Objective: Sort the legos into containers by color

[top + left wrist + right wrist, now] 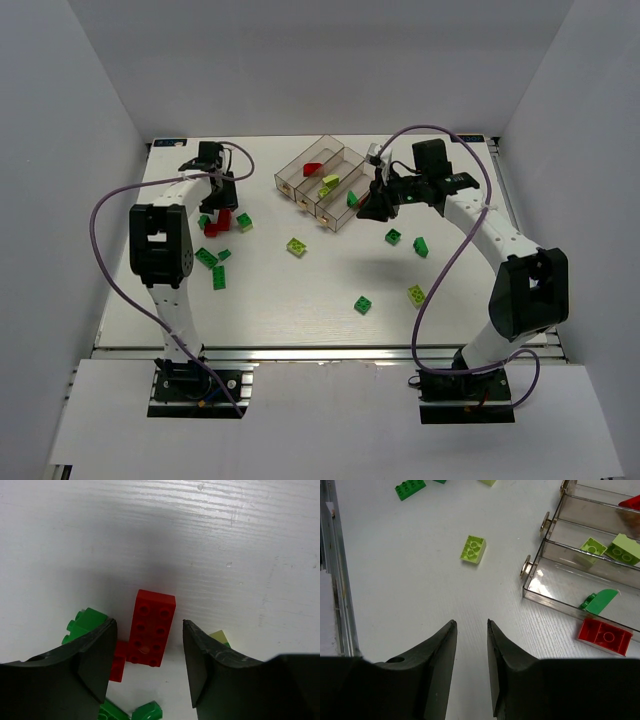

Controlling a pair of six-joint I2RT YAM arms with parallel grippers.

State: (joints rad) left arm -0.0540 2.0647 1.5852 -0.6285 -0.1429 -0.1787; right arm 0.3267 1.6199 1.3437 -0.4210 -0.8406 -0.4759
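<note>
- Presently, left gripper (148,622): jaws apart, straddling a red brick (154,629) that lies flat at the far left; neither pad touches it.
- Red brick: probably light, rigid and slick; best pinched across its long sides.
- Right gripper (471,622): jaws narrowly apart, empty, beside the containers (560,587).
- Loose legos (363,304): scattered across the table (300,300).

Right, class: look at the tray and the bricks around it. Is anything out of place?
One red brick lies on the table against the tray's outer wall, beside the compartment holding a green piece. It seems to be outside every compartment, so it is not sorted.
</note>
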